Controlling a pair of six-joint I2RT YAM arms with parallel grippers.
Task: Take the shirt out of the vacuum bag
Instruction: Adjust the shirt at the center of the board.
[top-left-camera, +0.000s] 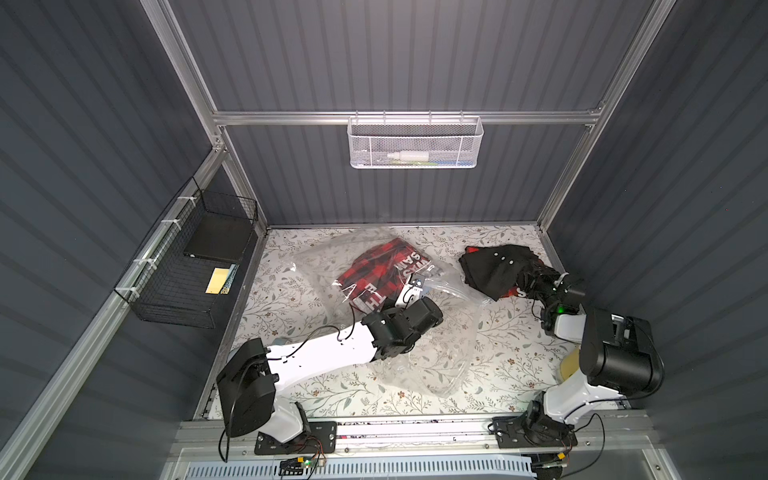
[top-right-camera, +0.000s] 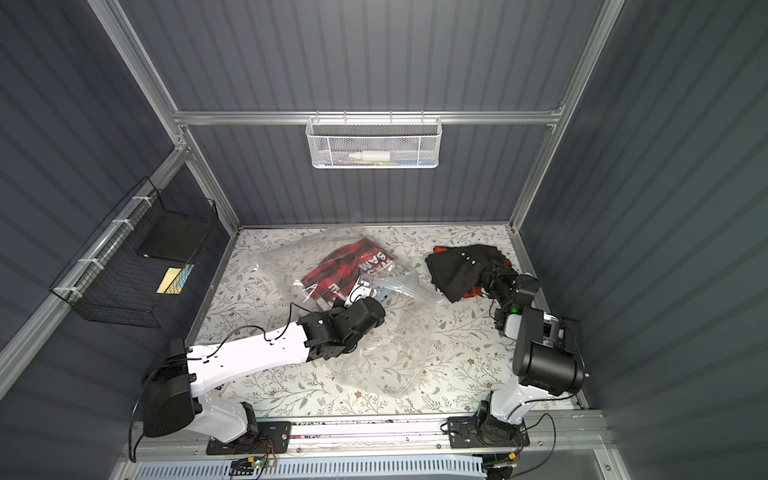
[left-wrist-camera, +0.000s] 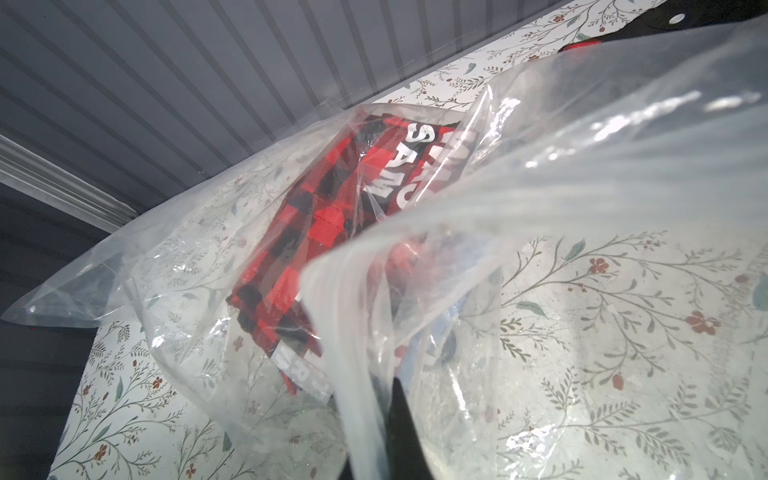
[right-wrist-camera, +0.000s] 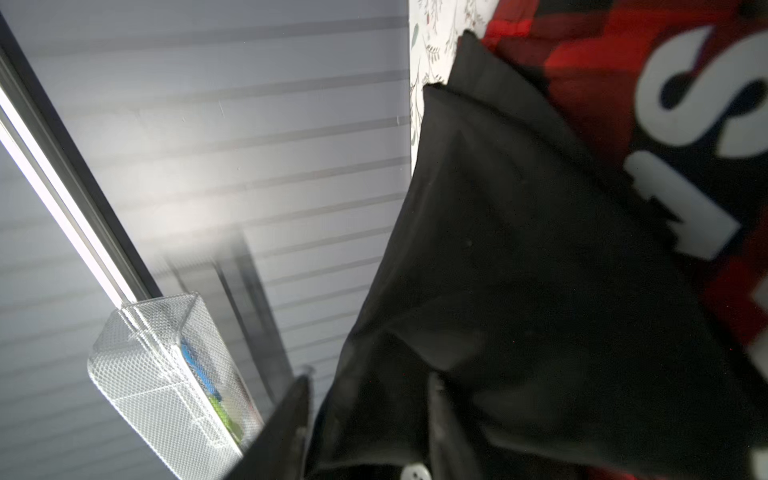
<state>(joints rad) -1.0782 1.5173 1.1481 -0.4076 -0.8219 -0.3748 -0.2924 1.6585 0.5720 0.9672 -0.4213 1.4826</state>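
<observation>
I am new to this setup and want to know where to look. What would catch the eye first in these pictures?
First, the red and black checked cloth with white letters, inside the crumpled clear plastic bag in the middle of the flowered table. Next, the black shirt bunched at the table's far right corner, with the right fingers at its edge. The left fingers pinch the bag's plastic.

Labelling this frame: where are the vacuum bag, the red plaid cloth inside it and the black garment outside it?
vacuum bag (top-left-camera: 440, 365), in a top view, clear lower panel.
red plaid cloth (top-left-camera: 370, 266), in a top view, checked middle.
black garment (top-left-camera: 490, 270), in a top view, its middle.
</observation>
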